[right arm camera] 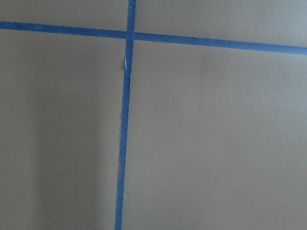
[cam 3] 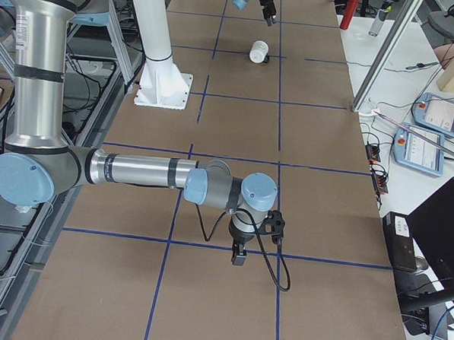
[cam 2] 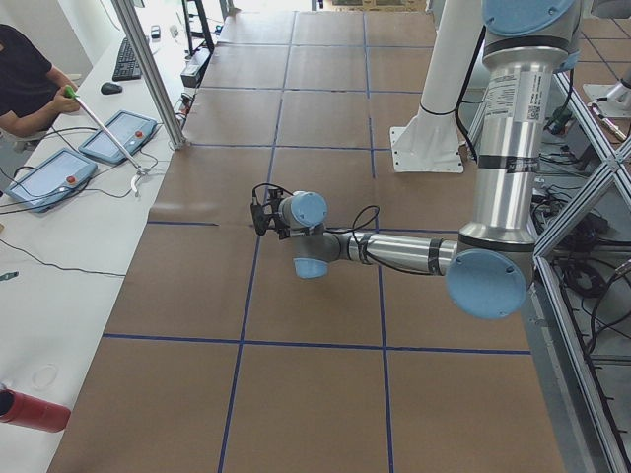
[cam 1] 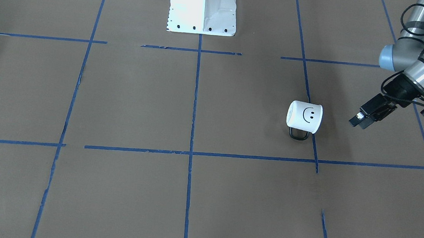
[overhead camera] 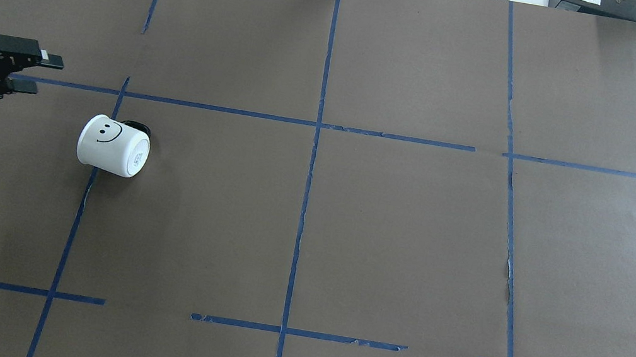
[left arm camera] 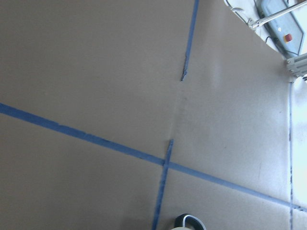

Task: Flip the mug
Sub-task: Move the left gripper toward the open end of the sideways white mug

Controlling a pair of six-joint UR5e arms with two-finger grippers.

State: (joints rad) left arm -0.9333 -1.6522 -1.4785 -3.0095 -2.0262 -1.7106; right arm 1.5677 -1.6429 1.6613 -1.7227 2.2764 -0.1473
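- Lying on its side on the table [overhead camera: 346, 240], the mug [overhead camera: 114, 146] sits at 4 o'clock from the left gripper [overhead camera: 46, 75] in the overhead view, near but apart.
- Long axis runs roughly 9-to-3: base at 3, handle [overhead camera: 138, 126] at 12.
- Fingers of the left gripper are spread, holding nothing; it is the nearer one.
- Well apart, the right gripper [cam 3: 238, 256]: cannot tell whether it is spread or closed.

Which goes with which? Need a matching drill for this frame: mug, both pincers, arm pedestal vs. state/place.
Things:
1. mug
2. left pincer
3. right pincer
4. pedestal

States/places:
A. open, empty, beside the mug without touching it
B. lying on its side across a blue tape line
C. white, at the middle of the table edge on the robot's side
D. pointing down, far from the mug

Pairs: 1-B, 2-A, 3-D, 4-C
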